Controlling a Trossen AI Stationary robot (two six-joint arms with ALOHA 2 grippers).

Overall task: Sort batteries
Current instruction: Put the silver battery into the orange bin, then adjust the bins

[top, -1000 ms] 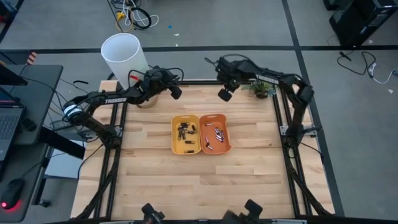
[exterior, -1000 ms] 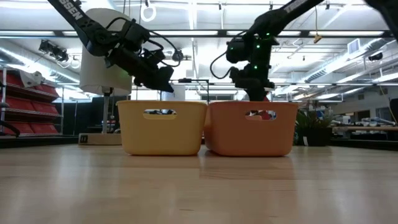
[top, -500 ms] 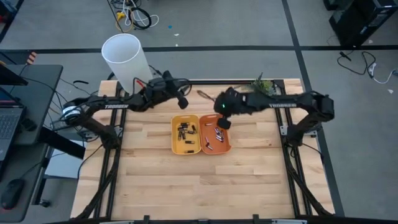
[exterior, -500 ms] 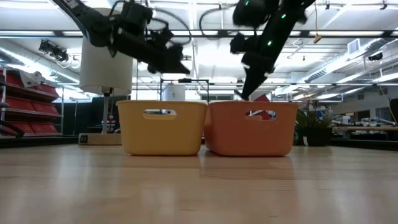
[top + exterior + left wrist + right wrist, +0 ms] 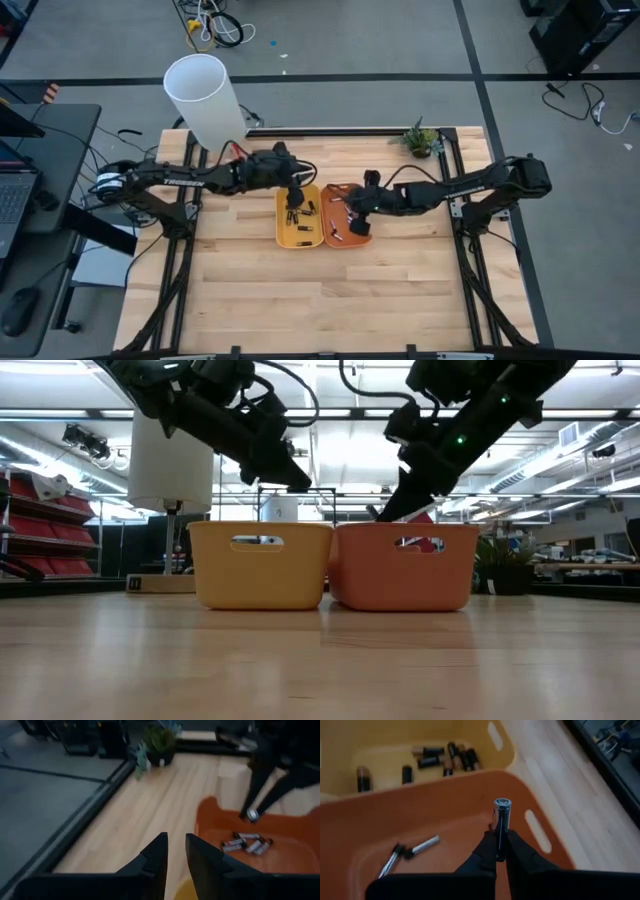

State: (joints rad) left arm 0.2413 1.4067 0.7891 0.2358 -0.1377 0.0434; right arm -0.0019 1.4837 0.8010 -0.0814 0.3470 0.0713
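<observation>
Right gripper [image 5: 498,854], frame centre, pinches a silvery cylindrical battery [image 5: 501,818] above the orange plastic tray [image 5: 445,800]; releasing comes next. Left gripper [image 5: 175,851] hovers nearly closed, empty.

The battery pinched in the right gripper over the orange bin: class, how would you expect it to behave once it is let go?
The battery is a smooth cylinder, so it will probably roll after landing in the orange bin. It looks rigid, so it should not bend. The right gripper pinches only its lower end, so it may swing or slip.
</observation>
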